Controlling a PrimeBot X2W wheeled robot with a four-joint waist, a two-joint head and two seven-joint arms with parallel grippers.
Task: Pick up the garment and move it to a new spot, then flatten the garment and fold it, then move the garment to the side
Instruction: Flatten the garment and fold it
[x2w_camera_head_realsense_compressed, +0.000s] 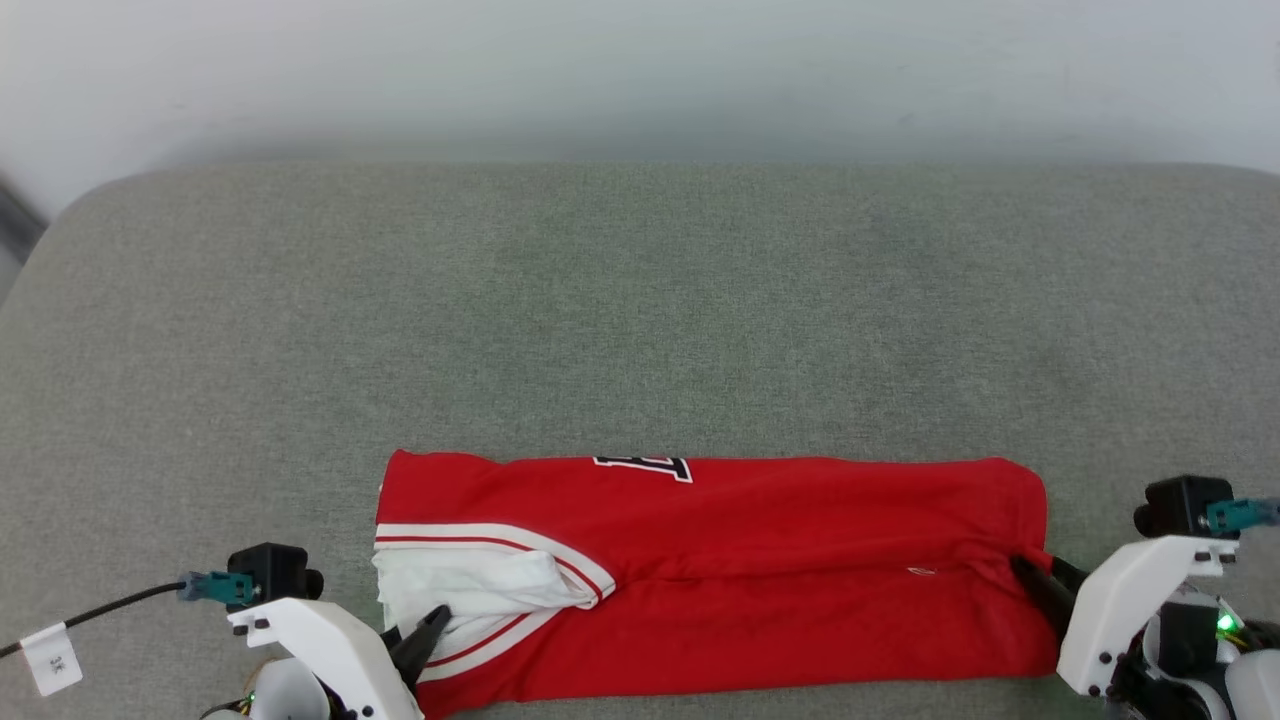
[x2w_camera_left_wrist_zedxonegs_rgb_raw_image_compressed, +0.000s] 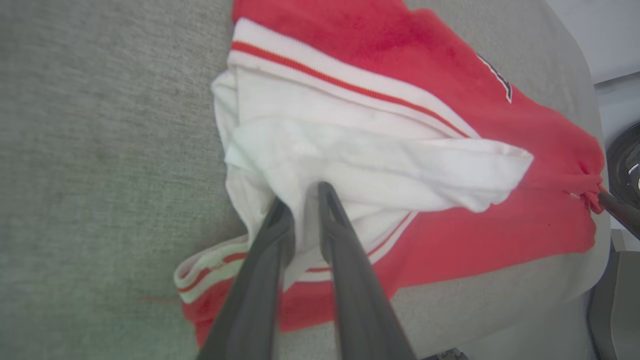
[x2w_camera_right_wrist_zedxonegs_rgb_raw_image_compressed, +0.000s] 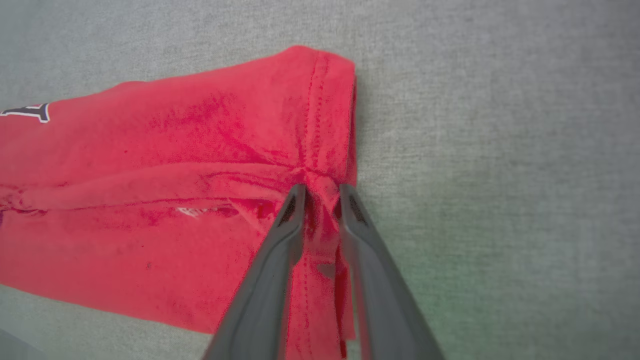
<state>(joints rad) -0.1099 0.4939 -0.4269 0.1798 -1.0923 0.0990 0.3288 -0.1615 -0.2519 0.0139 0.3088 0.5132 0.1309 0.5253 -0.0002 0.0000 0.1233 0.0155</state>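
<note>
Garment (x2w_camera_head_realsense_compressed: 720, 570) folded into long band at near edge of grey cushion (x2w_camera_head_realsense_compressed: 640, 300). My left gripper (x2w_camera_left_wrist_zedxonegs_rgb_raw_image_compressed: 305, 200) narrowly parted over white sleeve (x2w_camera_left_wrist_zedxonegs_rgb_raw_image_compressed: 350, 160); my right gripper (x2w_camera_right_wrist_zedxonegs_rgb_raw_image_compressed: 322, 192) narrowly parted, hem bunched between tips. Best withdraw both straight back, low, avoid dragging fold open.

White forearms (x2w_camera_head_realsense_compressed: 335, 640), dark fingers (x2w_camera_left_wrist_zedxonegs_rgb_raw_image_compressed: 350, 260), perhaps green LED.

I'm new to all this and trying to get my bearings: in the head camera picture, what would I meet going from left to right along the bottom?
Left gripper → white sleeve → folded red garment → right gripper, all on the grey cushion.
</note>
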